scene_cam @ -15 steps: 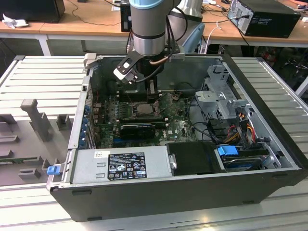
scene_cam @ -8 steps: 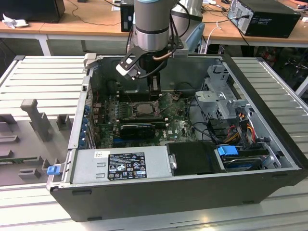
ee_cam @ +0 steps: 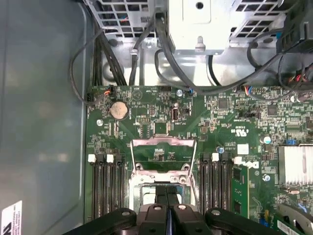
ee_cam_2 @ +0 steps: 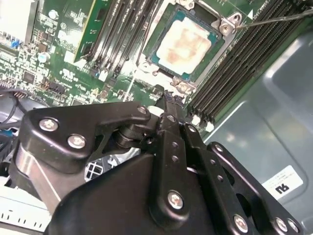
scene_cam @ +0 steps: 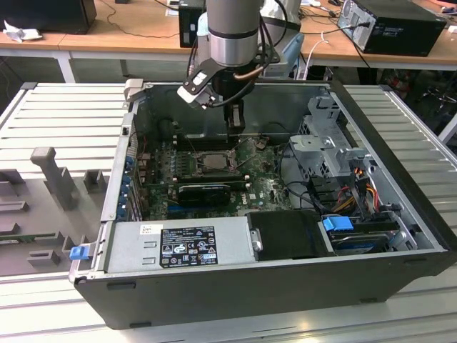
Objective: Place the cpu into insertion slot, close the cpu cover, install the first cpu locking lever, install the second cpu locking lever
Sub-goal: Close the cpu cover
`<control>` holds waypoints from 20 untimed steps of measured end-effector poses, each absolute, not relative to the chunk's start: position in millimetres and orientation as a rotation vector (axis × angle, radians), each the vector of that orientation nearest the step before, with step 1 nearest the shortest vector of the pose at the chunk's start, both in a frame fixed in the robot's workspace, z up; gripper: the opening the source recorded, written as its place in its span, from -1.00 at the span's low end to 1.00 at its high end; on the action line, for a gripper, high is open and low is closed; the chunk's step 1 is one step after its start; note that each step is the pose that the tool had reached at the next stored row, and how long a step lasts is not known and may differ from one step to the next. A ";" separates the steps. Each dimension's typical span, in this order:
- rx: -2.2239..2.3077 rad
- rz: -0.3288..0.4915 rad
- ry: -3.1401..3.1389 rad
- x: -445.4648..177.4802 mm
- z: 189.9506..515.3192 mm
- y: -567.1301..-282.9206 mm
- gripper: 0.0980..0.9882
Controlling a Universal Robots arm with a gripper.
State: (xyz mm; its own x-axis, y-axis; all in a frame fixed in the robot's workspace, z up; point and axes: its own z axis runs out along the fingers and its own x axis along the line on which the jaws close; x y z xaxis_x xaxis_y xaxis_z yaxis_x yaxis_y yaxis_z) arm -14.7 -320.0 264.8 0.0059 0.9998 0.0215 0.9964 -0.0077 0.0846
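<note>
The cpu (ee_cam_2: 186,41), with a dull silver top, lies flat inside the insertion slot (ee_cam_2: 226,25), whose metal edging frames it. In the exterior view the cpu (scene_cam: 213,161) sits mid-board in the open computer case. The cpu cover (ee_cam: 164,145), a silvery frame with a large square hole, is swung open away from the slot, beyond my fingertips. My gripper (ee_cam: 167,196) hangs just above the slot's edge on the cover's side, fingers pressed together with nothing seen between them. The gripper (ee_cam_2: 165,100) looks the same in the second wrist view. A thin locking lever (ee_cam_2: 274,18) sticks out beside the slot.
Black memory slots (ee_cam: 107,186) flank the socket on both sides. A long black card (scene_cam: 203,193) lies across the board towards the power supply (scene_cam: 178,246). Drive cages and cable bundles (scene_cam: 328,153) fill the exterior view's right. The case wall (ee_cam_2: 264,117) stands close behind my gripper.
</note>
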 end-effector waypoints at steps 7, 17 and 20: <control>2.196 0.115 2.181 3.2 266.0 -320.0 -0.98; 2.191 0.113 2.189 46.6 259.9 -319.6 -0.98; 2.189 0.112 2.191 57.1 255.9 -319.6 -0.98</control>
State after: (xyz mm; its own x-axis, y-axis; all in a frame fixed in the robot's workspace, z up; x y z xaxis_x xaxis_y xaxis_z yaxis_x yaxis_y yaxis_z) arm 57.1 -319.6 255.9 -0.0020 0.9998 0.0216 0.9967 0.0002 0.0809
